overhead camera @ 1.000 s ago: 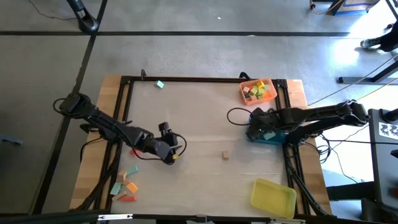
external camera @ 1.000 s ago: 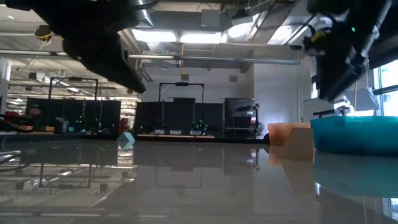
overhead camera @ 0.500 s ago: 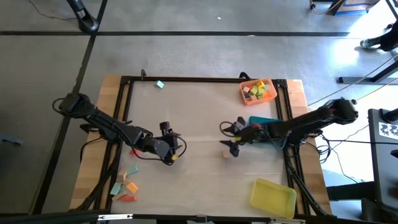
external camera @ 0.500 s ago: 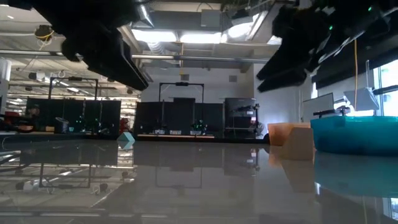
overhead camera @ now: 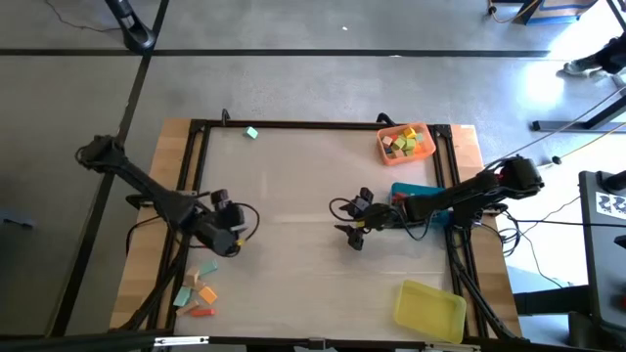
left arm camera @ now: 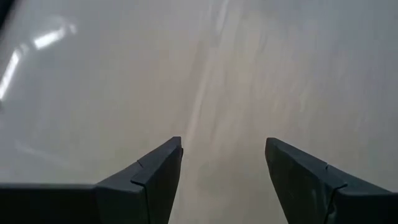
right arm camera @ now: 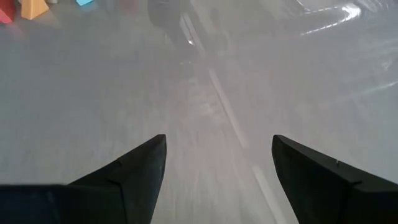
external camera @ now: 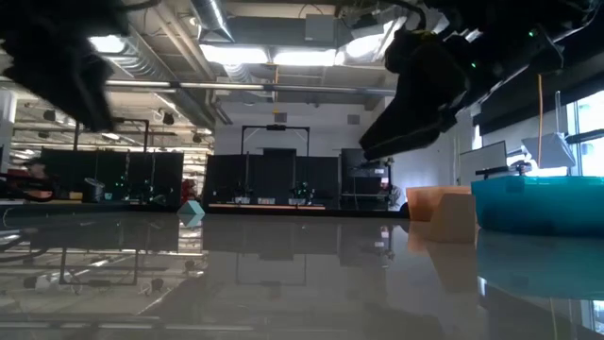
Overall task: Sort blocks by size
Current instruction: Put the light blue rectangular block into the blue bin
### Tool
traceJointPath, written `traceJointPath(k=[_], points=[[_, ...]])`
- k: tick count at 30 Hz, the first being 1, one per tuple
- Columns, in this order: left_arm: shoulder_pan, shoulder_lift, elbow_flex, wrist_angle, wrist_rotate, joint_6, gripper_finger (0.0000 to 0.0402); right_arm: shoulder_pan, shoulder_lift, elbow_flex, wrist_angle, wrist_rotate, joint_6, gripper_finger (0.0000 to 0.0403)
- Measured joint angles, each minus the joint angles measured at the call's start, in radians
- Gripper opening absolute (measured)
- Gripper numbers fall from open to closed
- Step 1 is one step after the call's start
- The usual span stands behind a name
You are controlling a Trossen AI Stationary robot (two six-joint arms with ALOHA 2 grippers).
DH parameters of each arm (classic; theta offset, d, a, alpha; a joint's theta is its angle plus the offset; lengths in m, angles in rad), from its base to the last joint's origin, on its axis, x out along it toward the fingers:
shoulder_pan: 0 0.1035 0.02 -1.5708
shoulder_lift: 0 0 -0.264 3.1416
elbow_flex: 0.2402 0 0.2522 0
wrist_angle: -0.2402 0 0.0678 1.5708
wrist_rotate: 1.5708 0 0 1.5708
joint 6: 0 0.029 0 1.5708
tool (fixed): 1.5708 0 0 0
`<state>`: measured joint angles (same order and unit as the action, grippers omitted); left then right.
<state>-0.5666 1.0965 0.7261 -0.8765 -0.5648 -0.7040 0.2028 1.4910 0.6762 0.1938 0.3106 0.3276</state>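
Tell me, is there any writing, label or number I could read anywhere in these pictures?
No words or numbers can be read.
A white card with black square patterns stands at the high view's right edge: a code pattern, not letters.
Trays, blocks and arms show no legible marking.

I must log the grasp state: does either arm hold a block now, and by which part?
Nothing is held. The left gripper and the right gripper both show open jaws with only bare table between them.
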Motion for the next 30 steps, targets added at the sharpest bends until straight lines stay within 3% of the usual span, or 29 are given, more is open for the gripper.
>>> traceJointPath(k=[14, 17, 21, 30], points=[[-0.115, 0.077, 0.0, -0.209, 0.282, -0.434, 0.0221, 0.0, 0.0, -0.002, 0.042, 0.01, -0.053, 0.0287], [-0.144, 0.093, 0.0, -0.18, 0.376, -0.447, 0.0221, 0.0, 0.0, -0.002, 0.042, 0.01, -0.075, 0.0287], [-0.186, 0.094, 0.001, -0.022, 0.487, -0.444, 0.0221, 0.0, 0.0, -0.002, 0.043, 0.012, -0.096, 0.0287], [-0.306, 0.178, 0.002, -0.024, 0.513, -0.551, 0.0221, 0.0, 0.0, -0.002, 0.042, 0.018, -0.099, 0.0287]])
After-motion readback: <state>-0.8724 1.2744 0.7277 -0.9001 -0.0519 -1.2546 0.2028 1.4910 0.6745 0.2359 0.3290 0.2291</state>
